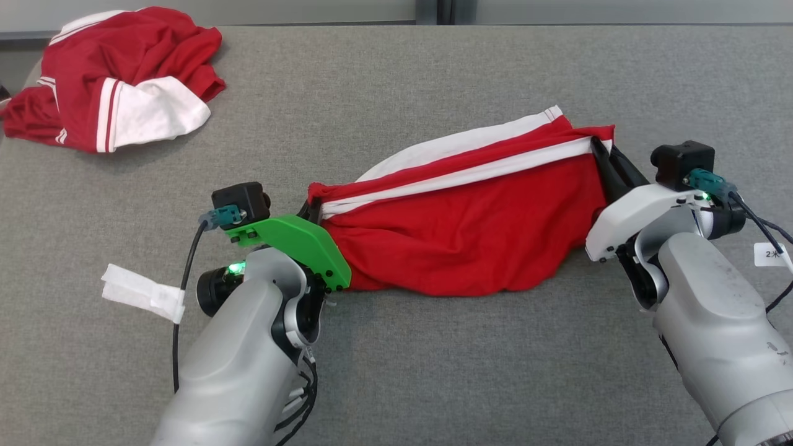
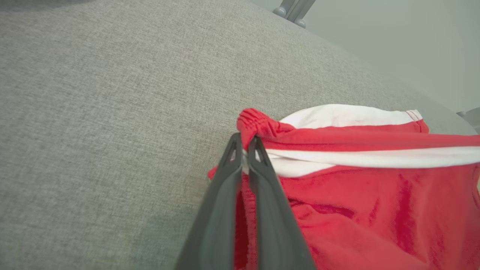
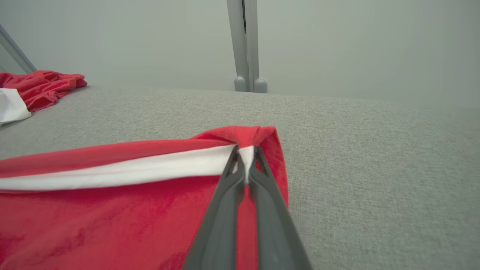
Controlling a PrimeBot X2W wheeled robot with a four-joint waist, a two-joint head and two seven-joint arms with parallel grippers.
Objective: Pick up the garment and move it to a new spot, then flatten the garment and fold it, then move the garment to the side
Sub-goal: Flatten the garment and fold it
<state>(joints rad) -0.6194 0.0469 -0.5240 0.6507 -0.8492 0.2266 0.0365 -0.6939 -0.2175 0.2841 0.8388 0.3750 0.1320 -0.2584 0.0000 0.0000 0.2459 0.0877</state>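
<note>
The garment [image 1: 464,229] is a pair of red shorts with white side stripes, stretched between my two grippers over the grey table. My left gripper [image 1: 314,207] is shut on its left corner, where the gathered waistband [image 2: 258,123] bunches past the fingertips [image 2: 234,150]. At the right end my right gripper [image 1: 600,148] is shut on the other corner, pinching the white stripe [image 3: 168,168] and red cloth [image 3: 112,225]. The lower part of the garment sags onto the table, while the gripped top edge is held taut.
A second red and white garment [image 1: 118,80] lies crumpled at the table's far left corner, also seen as a red heap [image 3: 41,88]. A white tag [image 1: 145,291] hangs on my left arm's cable. Grey table cloth [image 1: 433,371] stretches all round.
</note>
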